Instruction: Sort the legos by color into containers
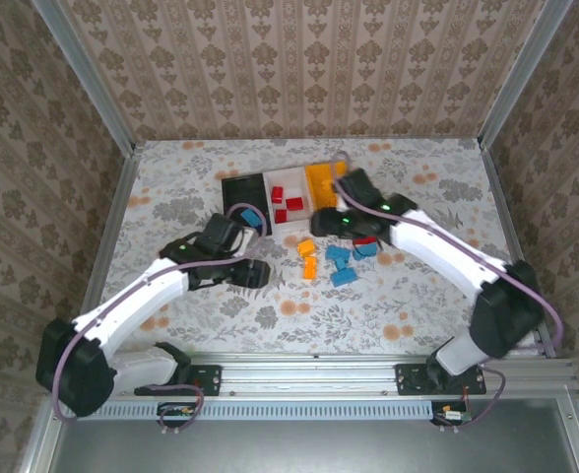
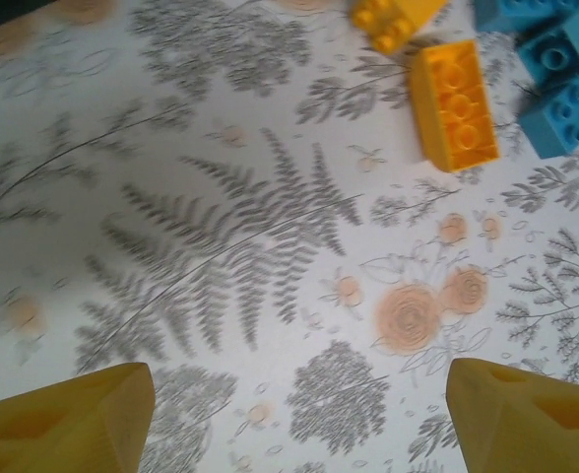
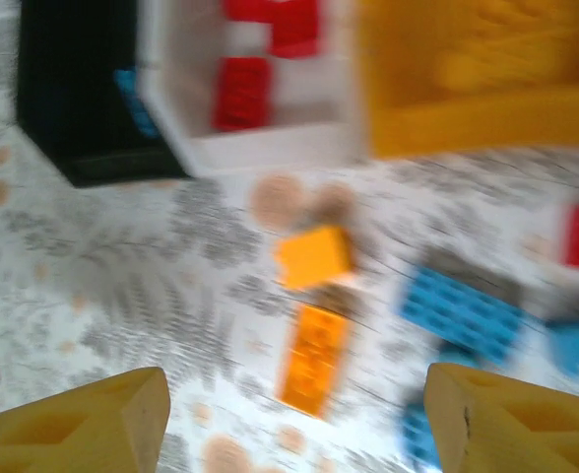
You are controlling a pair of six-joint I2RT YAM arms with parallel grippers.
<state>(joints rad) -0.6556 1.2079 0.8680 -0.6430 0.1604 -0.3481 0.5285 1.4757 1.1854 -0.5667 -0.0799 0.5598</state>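
Note:
Three containers stand in a row at the table's middle: black (image 1: 238, 187), white (image 1: 294, 182) and orange (image 1: 319, 177). Red legos (image 1: 294, 204) lie in the white one, and a blue lego (image 3: 132, 99) lies in the black one. Loose legos sit in front: orange (image 1: 306, 248), blue (image 1: 344, 277), red (image 1: 364, 239). My left gripper (image 2: 299, 414) hangs open over bare cloth, left of an orange brick (image 2: 453, 105) and blue bricks (image 2: 565, 108). My right gripper (image 3: 294, 419) is open and empty, above a long orange brick (image 3: 314, 358) and a blue one (image 3: 459, 310).
A flowered cloth covers the table (image 1: 191, 168), which is fenced by metal posts and papered walls. The left arm (image 1: 152, 291) reaches in from the lower left. The right arm (image 1: 437, 251) arches over the loose pile. The right wrist view is blurred.

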